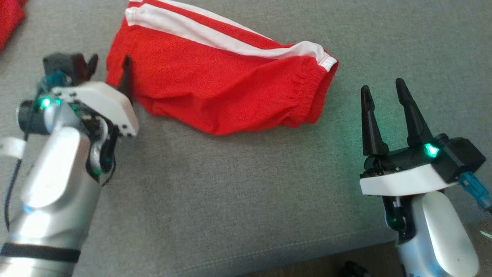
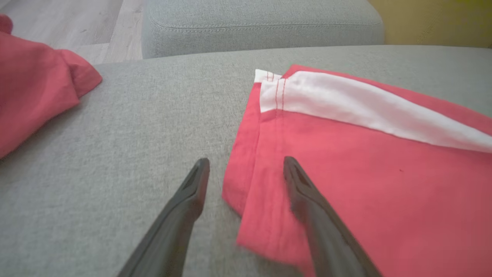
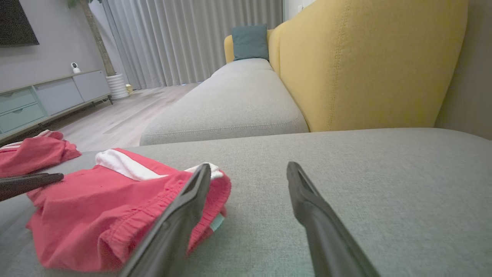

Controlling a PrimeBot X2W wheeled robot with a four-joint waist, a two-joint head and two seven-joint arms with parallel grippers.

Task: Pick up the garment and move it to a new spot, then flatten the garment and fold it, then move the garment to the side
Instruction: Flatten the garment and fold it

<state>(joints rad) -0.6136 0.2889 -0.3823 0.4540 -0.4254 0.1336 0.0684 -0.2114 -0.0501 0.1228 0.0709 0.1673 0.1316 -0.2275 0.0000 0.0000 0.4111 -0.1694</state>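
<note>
Soft, light red shorts (image 1: 215, 80) on the cushion (image 1: 246, 192); our left gripper (image 2: 246, 167), wide, straddles their hem (image 2: 250, 154), our likeliest hold; right gripper (image 1: 384, 90) wide too.

Matt red cloth garment (image 1: 215, 80) on coarse grey woven sofa cushion (image 1: 238, 192).

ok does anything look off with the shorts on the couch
Nothing damaged, but the shorts lie rumpled and slanted on the cushion, waistband bunched up. Another red garment sits heaped at the cushion's far left.
</note>
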